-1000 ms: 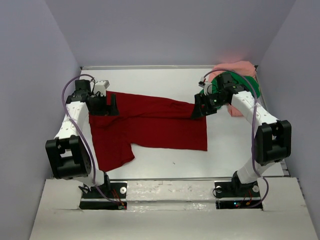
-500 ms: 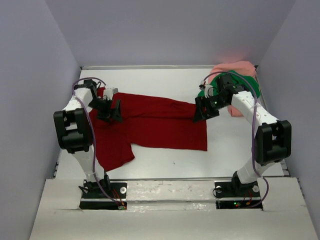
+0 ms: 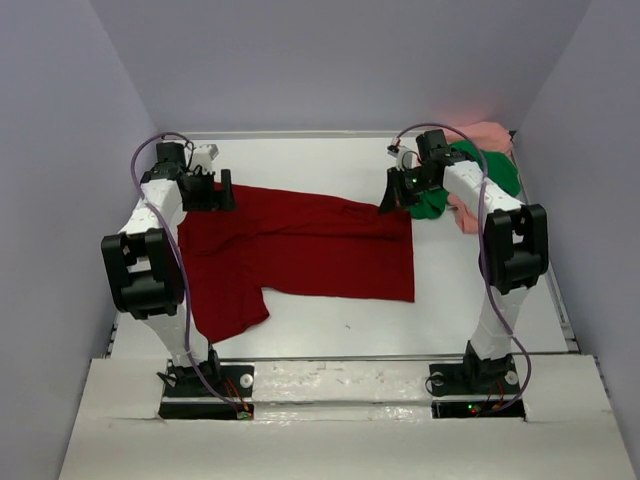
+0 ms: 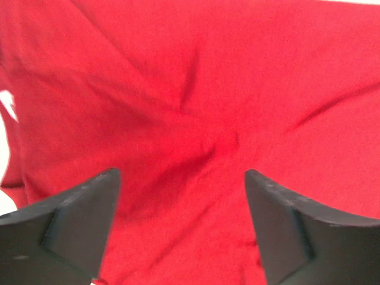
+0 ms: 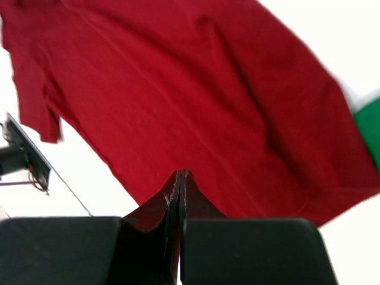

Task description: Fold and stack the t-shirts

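Observation:
The dark red t-shirt (image 3: 300, 245) lies spread flat across the middle of the table, one sleeve pointing toward the near left. My left gripper (image 3: 220, 193) hovers open over the shirt's far left corner, and red cloth (image 4: 196, 119) fills its view between the wide-apart jaws (image 4: 178, 175). My right gripper (image 3: 392, 203) sits at the shirt's far right corner, shut above the cloth. The green t-shirt (image 3: 490, 172) and the salmon pink t-shirt (image 3: 485, 132) lie bunched together at the far right corner.
White table (image 3: 330, 320) with grey walls on three sides. The right arm reaches over the green and pink pile. A strip of green cloth (image 5: 371, 127) shows at the right edge of the right wrist view.
The right gripper moved slightly toward the far edge and shut at the red shirt's far right corner. The left arm shifted slightly toward the far edge at the shirt's far left corner, still open.

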